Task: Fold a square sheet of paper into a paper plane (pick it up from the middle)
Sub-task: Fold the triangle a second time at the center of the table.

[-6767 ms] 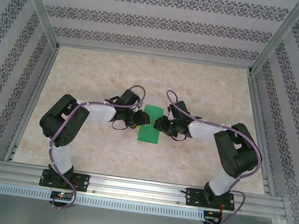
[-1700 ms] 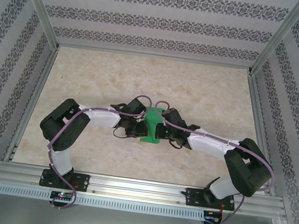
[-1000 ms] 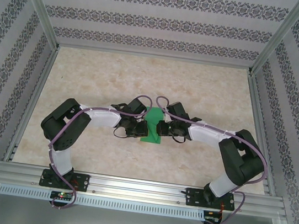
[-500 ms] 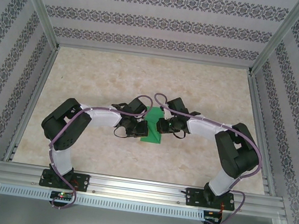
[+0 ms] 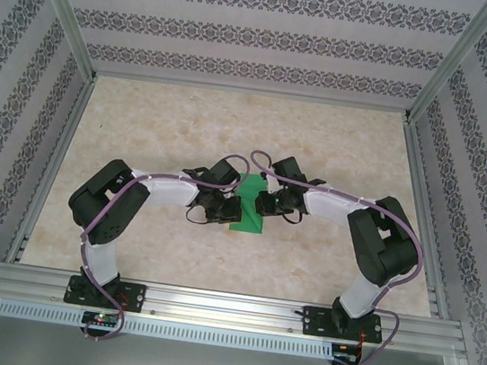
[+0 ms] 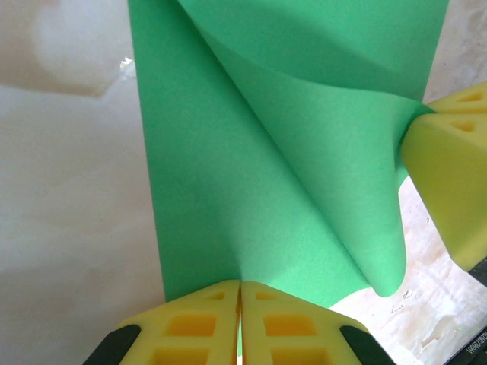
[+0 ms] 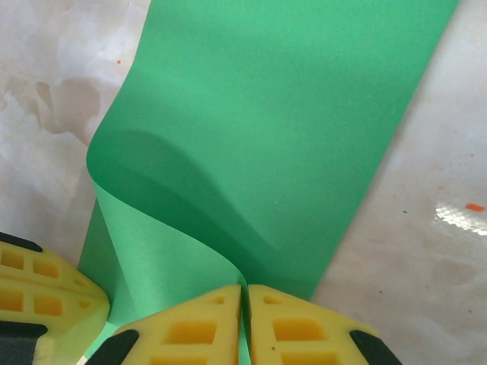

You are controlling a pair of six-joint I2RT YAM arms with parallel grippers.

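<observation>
Left gripper (image 6: 240, 289) and right gripper (image 7: 245, 293) each clamp the green paper (image 5: 245, 223).
It lies mid-table (image 5: 339, 151), long axis running 12 to 6 o'clock from above; grippers sit at 9 and 3, one flap curling up.

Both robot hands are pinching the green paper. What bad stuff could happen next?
1. The left gripper and right gripper both pinch the green paper. If they pull apart, the thin sheet might tear.
2. The paper is bent over in a soft curl, not pressed flat, so the crease could land crooked.
3. The yellow fingers of the two grippers sit very close together and might bump.
</observation>
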